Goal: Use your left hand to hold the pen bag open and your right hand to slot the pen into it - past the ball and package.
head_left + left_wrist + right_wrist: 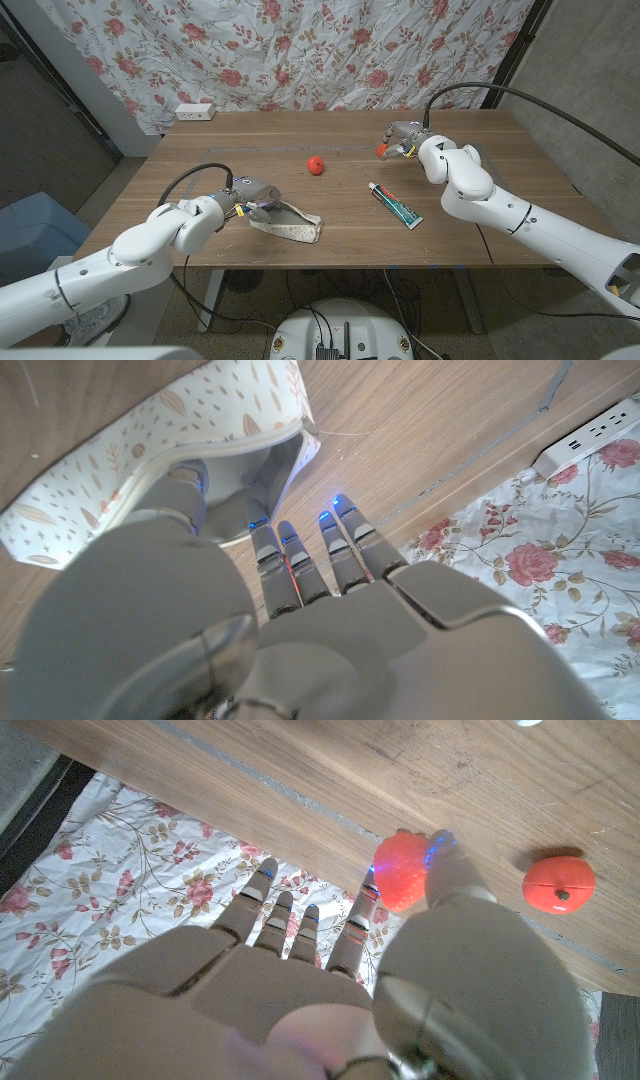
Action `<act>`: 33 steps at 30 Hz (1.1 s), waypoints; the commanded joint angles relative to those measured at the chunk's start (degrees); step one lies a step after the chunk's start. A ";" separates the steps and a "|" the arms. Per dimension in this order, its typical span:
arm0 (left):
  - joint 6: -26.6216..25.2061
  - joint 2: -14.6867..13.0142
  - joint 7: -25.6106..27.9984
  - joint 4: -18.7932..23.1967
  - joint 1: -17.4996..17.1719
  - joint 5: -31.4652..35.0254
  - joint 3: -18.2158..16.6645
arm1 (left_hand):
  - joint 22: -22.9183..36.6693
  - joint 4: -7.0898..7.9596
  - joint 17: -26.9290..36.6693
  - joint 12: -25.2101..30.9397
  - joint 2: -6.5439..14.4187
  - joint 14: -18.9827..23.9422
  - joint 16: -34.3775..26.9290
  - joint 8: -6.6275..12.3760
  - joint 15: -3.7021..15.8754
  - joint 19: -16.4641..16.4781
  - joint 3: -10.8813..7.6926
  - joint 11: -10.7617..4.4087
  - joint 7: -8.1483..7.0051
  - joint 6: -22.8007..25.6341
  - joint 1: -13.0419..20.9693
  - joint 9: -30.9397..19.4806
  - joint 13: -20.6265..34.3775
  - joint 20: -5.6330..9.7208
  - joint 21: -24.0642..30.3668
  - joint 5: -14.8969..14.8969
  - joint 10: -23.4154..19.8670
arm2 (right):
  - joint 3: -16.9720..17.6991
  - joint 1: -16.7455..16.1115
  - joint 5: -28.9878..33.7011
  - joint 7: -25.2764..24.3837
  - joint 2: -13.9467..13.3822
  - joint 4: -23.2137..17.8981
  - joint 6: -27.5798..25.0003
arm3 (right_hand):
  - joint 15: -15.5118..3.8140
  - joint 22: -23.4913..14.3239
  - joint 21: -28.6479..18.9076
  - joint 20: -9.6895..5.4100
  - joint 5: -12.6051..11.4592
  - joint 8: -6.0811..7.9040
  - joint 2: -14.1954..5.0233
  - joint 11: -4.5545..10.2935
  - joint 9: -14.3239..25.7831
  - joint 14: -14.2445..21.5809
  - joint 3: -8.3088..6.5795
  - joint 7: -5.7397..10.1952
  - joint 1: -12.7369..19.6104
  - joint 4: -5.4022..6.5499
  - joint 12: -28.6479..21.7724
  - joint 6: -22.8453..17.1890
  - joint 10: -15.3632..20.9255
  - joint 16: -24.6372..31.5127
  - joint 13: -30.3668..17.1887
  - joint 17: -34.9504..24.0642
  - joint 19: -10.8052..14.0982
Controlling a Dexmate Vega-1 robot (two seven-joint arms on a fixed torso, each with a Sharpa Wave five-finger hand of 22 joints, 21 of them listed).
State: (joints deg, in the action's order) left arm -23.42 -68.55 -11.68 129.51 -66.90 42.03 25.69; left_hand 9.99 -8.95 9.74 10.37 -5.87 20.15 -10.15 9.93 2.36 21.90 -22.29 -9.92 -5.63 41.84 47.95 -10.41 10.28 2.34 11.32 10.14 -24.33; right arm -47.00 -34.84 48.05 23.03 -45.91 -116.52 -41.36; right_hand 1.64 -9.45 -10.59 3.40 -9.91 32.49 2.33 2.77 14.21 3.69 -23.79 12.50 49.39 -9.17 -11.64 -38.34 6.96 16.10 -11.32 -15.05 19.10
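- Wooden brown table (450, 240) in the head view, with my left hand (250, 198) at the left end of the white fabric pen bag with a leaf print (295, 228). The bag lies on its side near the table's front edge.
- Further back, near the middle, sits the small round orange-red ball (315, 164). To the right of the bag, well apart from it, lies the white and green tube-shaped package (395, 205).
- My right hand (405, 137) is right of the middle, over the back part of the table, with a small red strawberry-shaped object (382, 151) at its fingertips. I cannot tell from here whether it is part of the pen.
- A white power strip (194, 112) lies at the far left edge, in front of a flowered curtain (330, 50).
- Left wrist view: my left hand (330, 630) holds the pen bag (150, 430) by its mouth. The thumb (185, 490) is tucked inside the opening, and the fingers (345, 540) reach along the wood just outside the rim. The mouth gapes.
- Right wrist view: my right hand (300, 990) pinches the strawberry-shaped object (400, 870) between the thumb (455, 870) and a finger (360, 915), and the other fingers are spread. The ball (558, 883) rests on the wood near it, not touching.
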 commanded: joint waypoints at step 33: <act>2.88 2.03 -4.80 -2.22 4.96 -0.64 2.24 | 0.14 0.51 0.19 -0.02 0.09 -2.90 0.03 0.30 4.54 -1.04 1.66 1.80 1.10 -4.05 -2.29 -0.06 0.19 0.03 -0.33 0.32 2.95 | 0.01 -2.31 -1.12 2.66 2.98 -6.48 1.47 | 0.91 -0.16 -0.04 0.50 -0.33 0.26 -0.10 -0.78 0.15 0.09 0.24 0.13 0.94 -0.17 -0.12 -0.13 0.86 -0.09 -0.21 -0.11 -0.25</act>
State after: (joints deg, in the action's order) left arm -21.48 -67.11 -16.42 128.36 -63.00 41.21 27.51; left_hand 9.99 -8.49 9.73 10.15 -5.96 17.50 -9.93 9.93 2.36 21.00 -20.88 -8.07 -4.61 37.96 46.06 -10.41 10.28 2.65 10.95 10.14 -21.45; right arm -46.57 -36.25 47.21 25.03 -43.30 -120.78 -40.33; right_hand 2.29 -9.45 -10.60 3.59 -9.77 32.26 2.01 2.35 14.25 3.50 -23.63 12.49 49.71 -9.34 -11.68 -38.33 7.38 16.12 -11.32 -15.04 18.92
